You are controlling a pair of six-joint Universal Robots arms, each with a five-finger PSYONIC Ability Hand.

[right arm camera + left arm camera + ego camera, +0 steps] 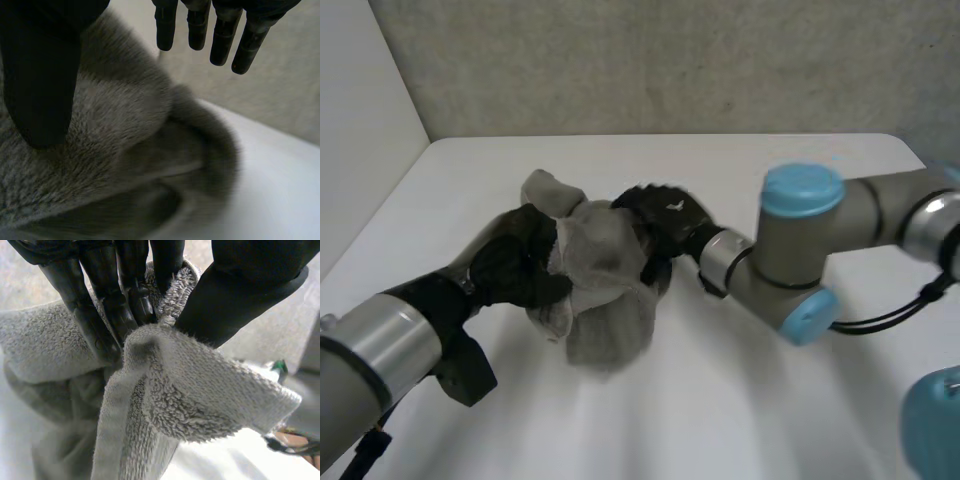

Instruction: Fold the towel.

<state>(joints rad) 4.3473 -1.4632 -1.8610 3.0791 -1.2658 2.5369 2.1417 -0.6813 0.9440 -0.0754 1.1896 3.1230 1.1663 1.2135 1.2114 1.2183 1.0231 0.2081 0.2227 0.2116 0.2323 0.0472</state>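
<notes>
A grey towel (600, 290) is bunched up and lifted above the white table (740, 400), its lower part hanging down. My left hand (520, 265) is shut on its left side; in the left wrist view the fingers (107, 305) and thumb (235, 295) pinch a hemmed fold of the towel (190, 395). My right hand (660, 225) is at the towel's right side, open. In the right wrist view its fingers (220, 30) are straight above the towel (115, 130), and the thumb (42, 85) rests against the cloth.
The white table (280, 190) runs to a grey back wall (670, 60) and a white side wall (360, 110) on the left. My right arm's elbow (800, 250) stands to the right of the towel.
</notes>
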